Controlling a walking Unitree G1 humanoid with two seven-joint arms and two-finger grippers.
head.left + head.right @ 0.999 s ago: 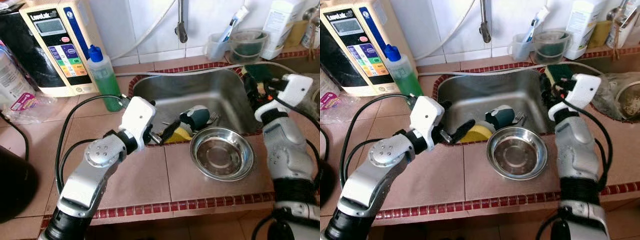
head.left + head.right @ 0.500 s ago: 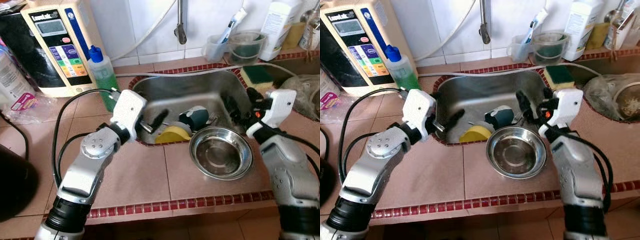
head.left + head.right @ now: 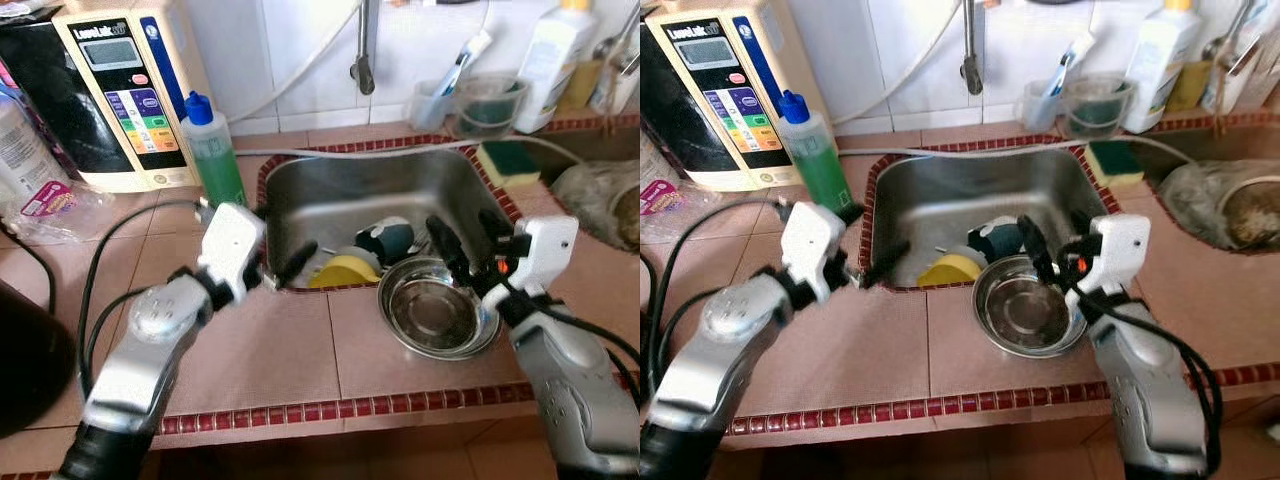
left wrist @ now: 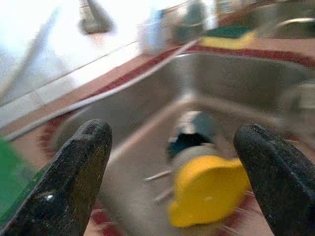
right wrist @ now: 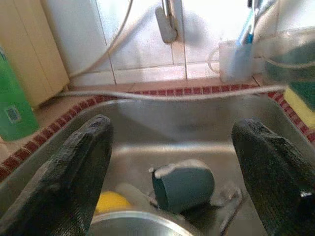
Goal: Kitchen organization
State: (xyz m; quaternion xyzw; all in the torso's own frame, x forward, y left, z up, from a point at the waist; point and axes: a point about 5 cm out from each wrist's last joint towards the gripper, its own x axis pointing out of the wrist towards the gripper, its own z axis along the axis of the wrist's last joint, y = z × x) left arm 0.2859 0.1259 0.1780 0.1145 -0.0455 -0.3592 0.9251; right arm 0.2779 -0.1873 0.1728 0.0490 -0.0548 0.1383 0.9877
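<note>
One steel sink (image 3: 340,190) is sitting in the tiled counter, and everything else is lying around it. Inside it, one yellow cup (image 3: 345,270) and one dark teal cup (image 3: 388,240) are lying on their sides, touching each other, with a fork (image 3: 425,237) just beside the teal one. One steel bowl (image 3: 437,318) is resting on the sink's front edge, overlapping the rim. The left gripper (image 3: 290,268) is hovering at the sink's front-left rim with its fingers (image 4: 74,172) spread apart, holding nothing. The right gripper (image 3: 470,240) is hanging over the bowl at the sink's front-right, its fingers (image 5: 74,182) also wide apart and empty. One green soap bottle (image 3: 212,150) is standing at the sink's left corner, one sponge (image 3: 508,162) at its right corner, and one faucet (image 3: 364,45) is rising behind it.
</note>
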